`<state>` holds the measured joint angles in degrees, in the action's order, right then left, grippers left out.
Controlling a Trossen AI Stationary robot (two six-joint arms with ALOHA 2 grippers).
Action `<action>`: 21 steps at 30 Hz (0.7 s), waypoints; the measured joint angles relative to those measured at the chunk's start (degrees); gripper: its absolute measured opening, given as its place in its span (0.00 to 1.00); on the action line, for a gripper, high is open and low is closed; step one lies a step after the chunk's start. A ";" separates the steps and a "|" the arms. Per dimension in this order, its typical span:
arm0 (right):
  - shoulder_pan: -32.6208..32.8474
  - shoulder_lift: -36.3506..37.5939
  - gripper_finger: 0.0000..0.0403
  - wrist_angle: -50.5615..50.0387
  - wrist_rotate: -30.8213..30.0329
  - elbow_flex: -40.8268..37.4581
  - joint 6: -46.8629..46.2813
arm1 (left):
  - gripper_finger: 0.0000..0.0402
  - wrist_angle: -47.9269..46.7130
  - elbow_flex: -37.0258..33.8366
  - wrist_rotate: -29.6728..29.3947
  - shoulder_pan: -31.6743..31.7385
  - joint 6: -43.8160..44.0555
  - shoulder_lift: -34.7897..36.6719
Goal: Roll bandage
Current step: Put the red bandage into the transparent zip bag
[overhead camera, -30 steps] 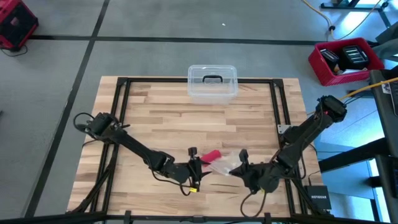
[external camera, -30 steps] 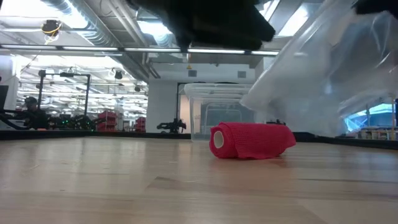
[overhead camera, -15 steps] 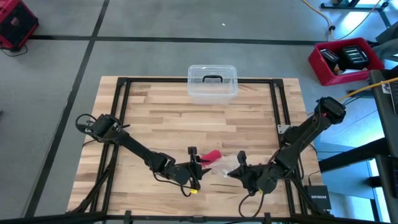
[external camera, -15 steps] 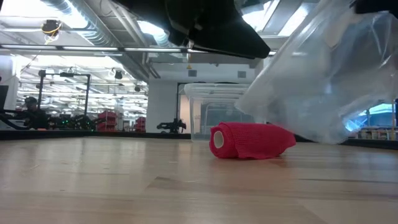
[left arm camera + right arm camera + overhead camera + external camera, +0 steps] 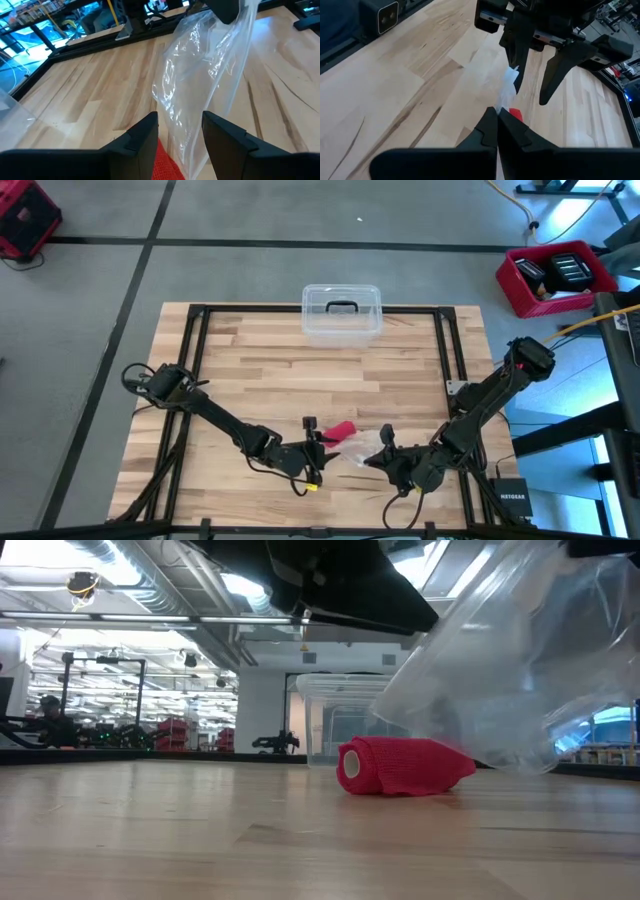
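From my station I see the bandage (image 5: pixel 400 766) as a tight red roll lying on the table (image 5: pixel 260 370) at about 6 o'clock of centre, unmoved over the last second. The right gripper (image 5: pixel 498 116), jaws pressed together on an edge of the clear wrapper (image 5: pixel 510 670), has drifted slightly toward 9 o'clock, so the hanging plastic now reaches further over the roll. The left gripper (image 5: pixel 180 131) hovers just at the roll's 9 o'clock side, jaws spread as before, holding nothing.
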<state>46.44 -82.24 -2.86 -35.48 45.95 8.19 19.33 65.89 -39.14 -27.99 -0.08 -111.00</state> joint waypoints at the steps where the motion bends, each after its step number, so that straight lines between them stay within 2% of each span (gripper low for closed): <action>1: -0.02 -0.01 0.01 -0.01 -0.01 0.00 0.00 | 0.36 0.04 0.00 0.27 0.00 -0.11 0.00; 21: -0.74 0.00 0.01 0.52 1.18 0.00 -0.20 | 0.36 0.83 0.00 2.66 1.76 -1.43 -0.07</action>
<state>45.69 -82.24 -2.34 -34.31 45.95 7.99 20.16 65.89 -36.48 -26.23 -1.51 -111.07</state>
